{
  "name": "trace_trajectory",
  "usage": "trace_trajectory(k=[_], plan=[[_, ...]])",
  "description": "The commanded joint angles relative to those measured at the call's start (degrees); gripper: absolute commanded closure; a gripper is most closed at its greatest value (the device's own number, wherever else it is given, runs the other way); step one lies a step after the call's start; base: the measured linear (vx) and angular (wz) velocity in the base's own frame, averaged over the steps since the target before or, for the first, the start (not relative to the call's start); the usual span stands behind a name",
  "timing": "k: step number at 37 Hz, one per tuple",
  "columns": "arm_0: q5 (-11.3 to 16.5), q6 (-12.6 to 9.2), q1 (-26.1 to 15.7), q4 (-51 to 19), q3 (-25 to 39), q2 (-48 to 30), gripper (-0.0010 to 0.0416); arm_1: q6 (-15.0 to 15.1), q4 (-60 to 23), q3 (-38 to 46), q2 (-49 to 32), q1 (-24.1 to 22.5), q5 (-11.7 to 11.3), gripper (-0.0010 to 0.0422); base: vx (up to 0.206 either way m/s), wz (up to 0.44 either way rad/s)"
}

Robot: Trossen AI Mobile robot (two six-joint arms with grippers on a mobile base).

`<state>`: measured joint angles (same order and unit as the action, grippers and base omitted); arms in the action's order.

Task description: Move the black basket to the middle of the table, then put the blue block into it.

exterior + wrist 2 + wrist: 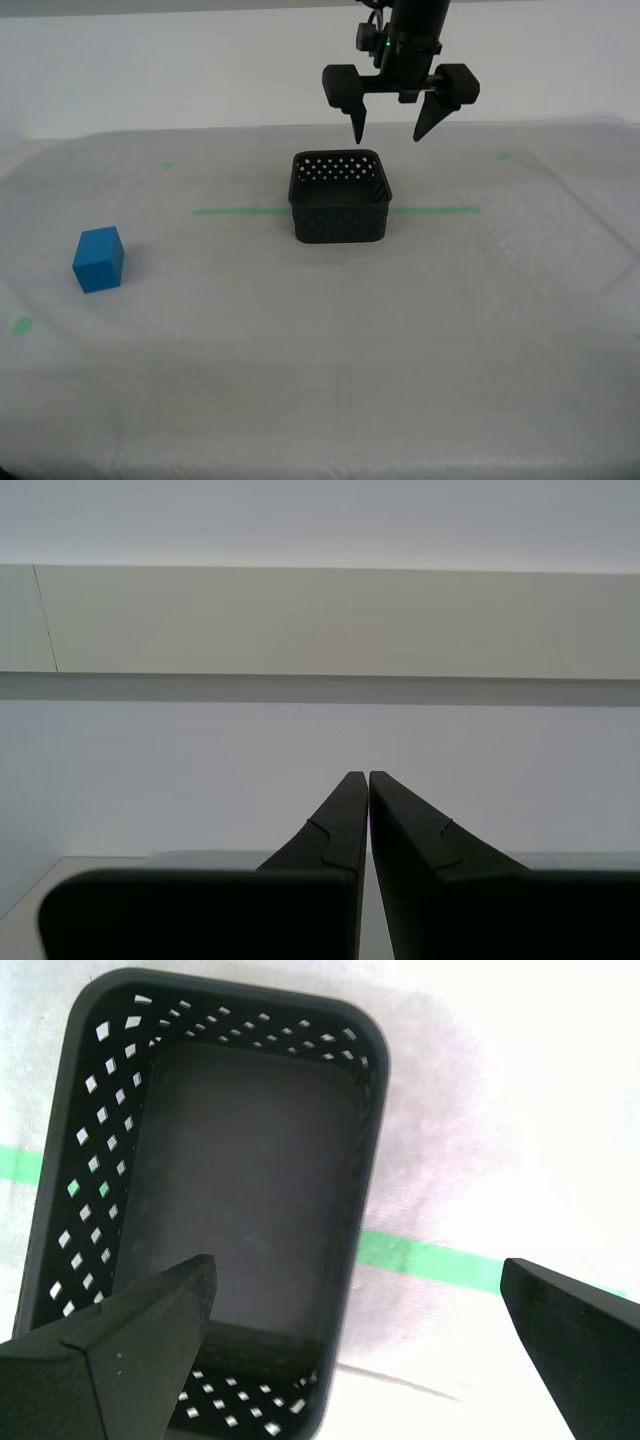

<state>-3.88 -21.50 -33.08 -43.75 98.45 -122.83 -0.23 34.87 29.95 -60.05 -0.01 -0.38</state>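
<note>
The black basket point(340, 226) stands empty near the middle of the white-cloth table point(300, 360), on the green tape line point(232, 211). My first gripper point(388, 138) hangs open just above the basket's far rim, toward the exterior view's right, touching nothing. The first wrist view looks down between the spread fingers of this gripper point(355, 1270) into the empty basket point(100, 1110). The blue block point(98, 259) sits on the cloth far to the exterior view's left. My second gripper point(368, 776) is shut and empty and faces a pale wall. It does not show in the exterior view.
Small green marks lie on the cloth at the far left point(167, 165), the far right point(506, 155) and the near left point(22, 325). The tape line also shows in the first wrist view point(425, 1259). A pale wall stands behind the table.
</note>
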Motion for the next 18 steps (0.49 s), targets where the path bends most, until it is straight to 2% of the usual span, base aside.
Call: trace_trajectory(k=[1,8,18], plan=[[-0.7,0.8,0.0,-0.9,0.0,1.5,0.0004,0.1,0.3,0.0,0.0,0.0,0.0,0.0412,0.0,0.0],[-0.7,1.8,0.0,-2.5,0.0,4.1,0.0006,0.1,0.3,0.0,0.0,0.0,0.0,0.0412,0.0,0.0],[-2.7,3.8,0.0,-6.0,-0.9,9.7,0.0005,0.1,0.3,0.0,0.0,0.0,0.0,0.0412,0.0,0.0]])
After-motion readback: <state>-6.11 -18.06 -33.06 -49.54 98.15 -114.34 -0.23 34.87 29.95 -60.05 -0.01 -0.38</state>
